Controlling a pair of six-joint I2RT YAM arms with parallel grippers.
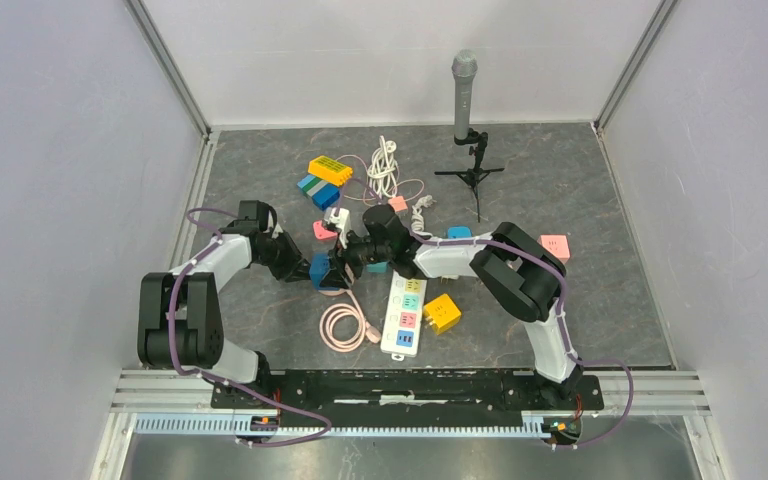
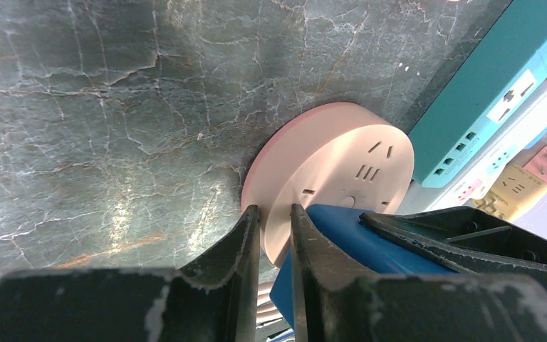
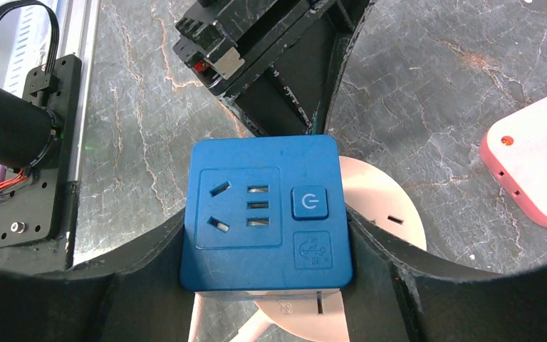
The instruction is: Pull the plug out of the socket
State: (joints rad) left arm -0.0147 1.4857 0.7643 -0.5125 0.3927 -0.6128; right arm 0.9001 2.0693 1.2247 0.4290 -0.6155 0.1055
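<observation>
Black fingers point(image 3: 149, 274) of right gripper point(image 3: 265, 246) clamp blue plug point(image 3: 265, 203) by its sides left of table's centre, switch face toward wrist cam. Plug sits against face of round pink socket point(image 2: 335, 167); can't tell if pins are seated. Left gripper point(image 2: 274, 228), nearly closed, pinches socket's rim. Close by: teal strip point(image 2: 495, 85), pink adapter point(image 3: 534, 160). Toward arm bases: white strip point(image 1: 405, 312), yellow cube point(image 1: 442, 312), coiled cable point(image 1: 342, 325). Mic point(image 1: 464, 90) stands at rear.
</observation>
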